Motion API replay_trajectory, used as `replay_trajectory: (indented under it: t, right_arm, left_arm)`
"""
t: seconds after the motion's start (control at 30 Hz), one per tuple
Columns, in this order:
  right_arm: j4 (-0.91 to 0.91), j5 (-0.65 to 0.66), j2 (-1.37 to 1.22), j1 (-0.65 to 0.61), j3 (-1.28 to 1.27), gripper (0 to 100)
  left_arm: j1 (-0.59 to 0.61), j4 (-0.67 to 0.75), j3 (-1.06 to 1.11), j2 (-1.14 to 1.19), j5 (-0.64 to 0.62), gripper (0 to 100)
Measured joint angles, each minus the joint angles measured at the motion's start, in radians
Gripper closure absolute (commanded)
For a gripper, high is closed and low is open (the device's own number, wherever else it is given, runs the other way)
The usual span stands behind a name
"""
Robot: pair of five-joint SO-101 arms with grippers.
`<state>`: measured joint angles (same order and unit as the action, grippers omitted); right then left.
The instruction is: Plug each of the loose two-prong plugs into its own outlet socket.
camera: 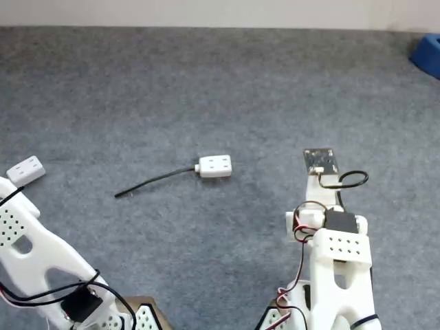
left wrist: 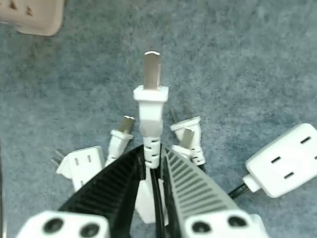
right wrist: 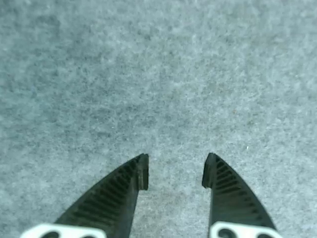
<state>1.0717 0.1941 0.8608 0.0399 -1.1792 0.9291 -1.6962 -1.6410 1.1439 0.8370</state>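
The left hand (left wrist: 154, 154) is clamped shut on a white two-prong plug (left wrist: 150, 106). Its ribbed black fingers (left wrist: 121, 183) pinch the plug's ridged collar, and the flat metal prongs point straight away from the wrist. Around the held plug, on the grey felt-covered counter (left wrist: 237, 59), lie a loose plug (left wrist: 120, 138) on one side of the fingertips and a second loose plug (left wrist: 188, 135) on the other, both close by. Just beyond the first sits a white adapter block (left wrist: 81, 163) with two slots in its face and prongs sticking out of one end. Farther out on the opposite side rests a white socket (left wrist: 285, 161) with a dark cord stub (left wrist: 237, 190) at its end, and well ahead of the prongs is a cream socket (left wrist: 32, 17), its slots unfilled. The right hand (right wrist: 175, 171) hangs open, fingers spread apart and holding nothing, over bare grey felt. From the high view, the left arm (camera: 41, 261) stands at the near left corner with a small socket (camera: 26, 169) just beside it. The right arm (camera: 340, 261) stands at the near right. A corded socket (camera: 214, 166) lies between them, farther out on the counter, with nothing plugged into it and a thin dark cord (camera: 155, 181) trailing toward the left arm. A blue object (camera: 427, 55) sits at the far right edge.
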Motion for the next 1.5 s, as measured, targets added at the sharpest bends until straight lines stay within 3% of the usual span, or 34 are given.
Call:
replay_trajectory:
  t: [0.33, 0.6, 0.8, 1.23, 1.37, 1.5]
  right_arm:
    - [0.000, 0.000, 0.000, 0.000, 0.000, 81.0]
    - [0.000, 0.000, 0.000, 0.000, 0.000, 81.0]
    - [0.000, 0.000, 0.000, 0.000, 0.000, 81.0]
    - [0.000, 0.000, 0.000, 0.000, 0.000, 81.0]
    - [0.000, 0.000, 0.000, 0.000, 0.000, 81.0]
    - [0.000, 0.000, 0.000, 0.002, 0.000, 81.0]
  left_arm:
    - [-0.017, -0.037, 0.000, 0.000, -0.002, 100]
    - [-0.207, -0.066, 0.150, -0.028, -0.118, 100]
    - [-0.476, -0.066, 0.522, -0.258, -0.180, 100]
    - [-1.298, -0.066, 1.366, -0.907, -0.261, 100]
    - [-1.475, -0.066, 1.568, -0.965, -0.199, 100]
    - [-1.574, -0.061, 1.608, -0.965, -0.147, 100]
